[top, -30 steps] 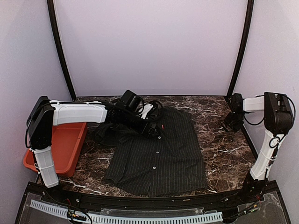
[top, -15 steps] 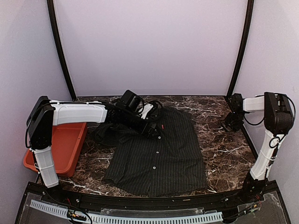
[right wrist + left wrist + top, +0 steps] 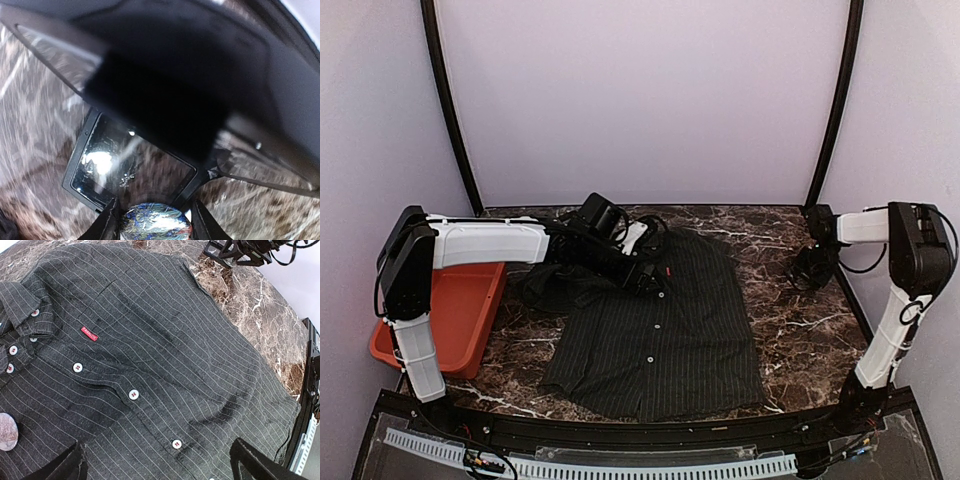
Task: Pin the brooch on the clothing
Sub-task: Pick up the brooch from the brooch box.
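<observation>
L tool [image 3: 160,462] fingers apart, over shirt [image 3: 150,365] at centre of top view, on worktop [image 3: 800,330]. R tool [image 3: 809,266], right edge, clamped on brooch [image 3: 156,221].

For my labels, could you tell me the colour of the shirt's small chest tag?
The tag is red; left wrist view.

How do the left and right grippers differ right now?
The left gripper is open and empty; the right gripper is shut on a brooch. The left hangs over the shirt; the right is off to its side. Both hang low over the table.
</observation>
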You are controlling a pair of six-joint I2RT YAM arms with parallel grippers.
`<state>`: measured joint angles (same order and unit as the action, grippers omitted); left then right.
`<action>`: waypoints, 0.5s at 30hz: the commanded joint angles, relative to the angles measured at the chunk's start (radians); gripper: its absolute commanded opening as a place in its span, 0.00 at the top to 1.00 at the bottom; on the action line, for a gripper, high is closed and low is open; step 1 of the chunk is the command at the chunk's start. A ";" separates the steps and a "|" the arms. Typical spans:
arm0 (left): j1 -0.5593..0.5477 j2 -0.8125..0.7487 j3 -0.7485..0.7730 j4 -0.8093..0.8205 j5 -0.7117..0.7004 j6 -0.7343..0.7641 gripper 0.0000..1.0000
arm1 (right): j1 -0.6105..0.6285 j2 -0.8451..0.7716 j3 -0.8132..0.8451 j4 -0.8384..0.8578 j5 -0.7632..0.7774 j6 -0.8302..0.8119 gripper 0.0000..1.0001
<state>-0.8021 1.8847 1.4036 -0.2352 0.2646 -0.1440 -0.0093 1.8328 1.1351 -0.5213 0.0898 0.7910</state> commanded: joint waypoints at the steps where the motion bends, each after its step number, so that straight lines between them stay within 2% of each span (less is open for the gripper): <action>1: -0.008 -0.042 -0.004 -0.003 -0.021 -0.006 0.01 | 0.061 -0.059 -0.044 -0.053 -0.025 0.020 0.62; 7: -0.006 -0.082 -0.021 0.023 -0.035 0.019 0.01 | 0.137 -0.145 -0.052 -0.082 -0.005 0.025 0.61; 12: -0.005 -0.111 -0.040 0.047 -0.041 0.043 0.01 | 0.144 -0.161 -0.045 -0.100 0.014 0.020 0.61; 15: -0.005 -0.124 -0.050 0.066 -0.002 0.071 0.01 | 0.150 -0.160 -0.035 -0.071 -0.032 -0.003 0.61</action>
<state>-0.8021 1.8225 1.3838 -0.2043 0.2348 -0.1173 0.1364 1.6775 1.0893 -0.5938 0.0780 0.8047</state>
